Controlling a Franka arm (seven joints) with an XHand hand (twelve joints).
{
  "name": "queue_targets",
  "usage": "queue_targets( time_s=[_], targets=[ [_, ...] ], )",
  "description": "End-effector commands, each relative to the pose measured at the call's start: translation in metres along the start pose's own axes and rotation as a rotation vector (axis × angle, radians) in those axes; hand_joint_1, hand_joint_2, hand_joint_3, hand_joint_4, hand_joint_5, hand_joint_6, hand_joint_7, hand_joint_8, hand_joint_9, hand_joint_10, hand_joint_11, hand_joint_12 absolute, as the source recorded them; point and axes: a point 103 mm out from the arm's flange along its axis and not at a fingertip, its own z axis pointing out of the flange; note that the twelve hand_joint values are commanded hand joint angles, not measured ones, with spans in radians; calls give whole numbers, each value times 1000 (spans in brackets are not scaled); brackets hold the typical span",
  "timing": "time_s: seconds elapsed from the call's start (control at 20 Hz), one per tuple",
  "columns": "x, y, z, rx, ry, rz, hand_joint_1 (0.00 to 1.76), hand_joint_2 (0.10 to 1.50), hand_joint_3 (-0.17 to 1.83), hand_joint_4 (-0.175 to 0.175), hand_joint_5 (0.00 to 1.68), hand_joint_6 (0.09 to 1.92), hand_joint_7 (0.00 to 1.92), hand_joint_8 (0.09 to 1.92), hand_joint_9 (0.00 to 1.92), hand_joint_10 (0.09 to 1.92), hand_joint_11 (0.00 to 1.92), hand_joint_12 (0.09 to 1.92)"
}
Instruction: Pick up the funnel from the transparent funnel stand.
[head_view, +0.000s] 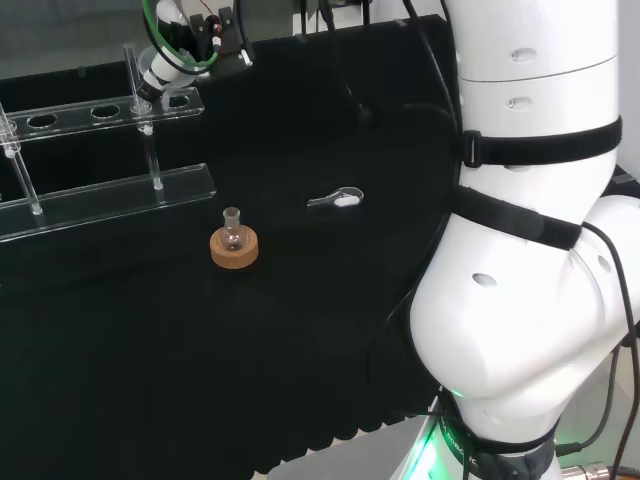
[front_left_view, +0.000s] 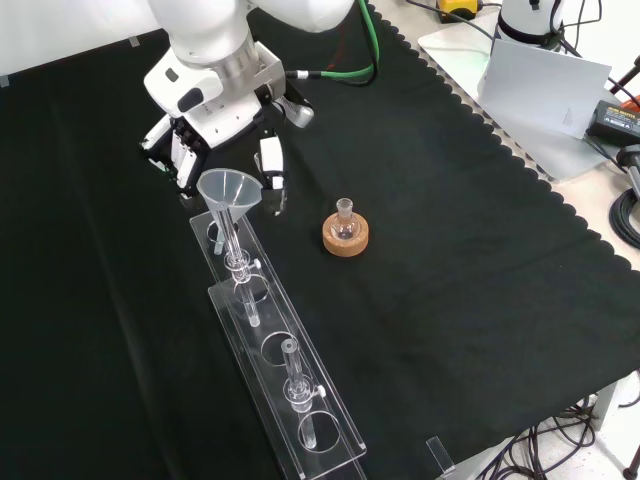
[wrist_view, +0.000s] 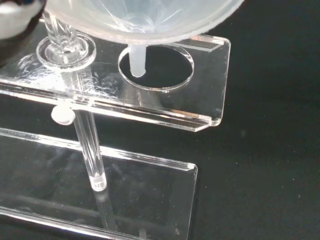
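Clear plastic, the funnel (wrist_view: 145, 20) has its stem end level with the end hole of the transparent funnel stand (front_left_view: 275, 350). At its twelve o'clock in the front view, the hand (front_left_view: 215, 125) seemingly grips its rim. Lift-out underway; next, raise straight.

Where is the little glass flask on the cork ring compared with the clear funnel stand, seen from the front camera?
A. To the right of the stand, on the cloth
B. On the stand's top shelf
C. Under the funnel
A: in the front view the flask sits on its cork ring on the black cloth, apart from the stand and to its right.
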Motion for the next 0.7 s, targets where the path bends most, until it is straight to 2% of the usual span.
queue_targets(
  time_s=[0.05, 0.45, 0.7],
  targets=[
    [0, -6, -9, 11, -23, -15, 903, 568, 524, 24, 963, 634, 1260, 376, 1057, 341, 256, 1477],
    [-5, -16, -21, 16, -32, -13, 904, 555, 554, 27, 982, 627, 1270, 378, 1069, 321, 265, 1468],
    [-9, -24, -34, 0, -41, -21, 896, 553, 558, 32, 1005, 631, 1291, 385, 1073, 318, 267, 1469]
  ],
)
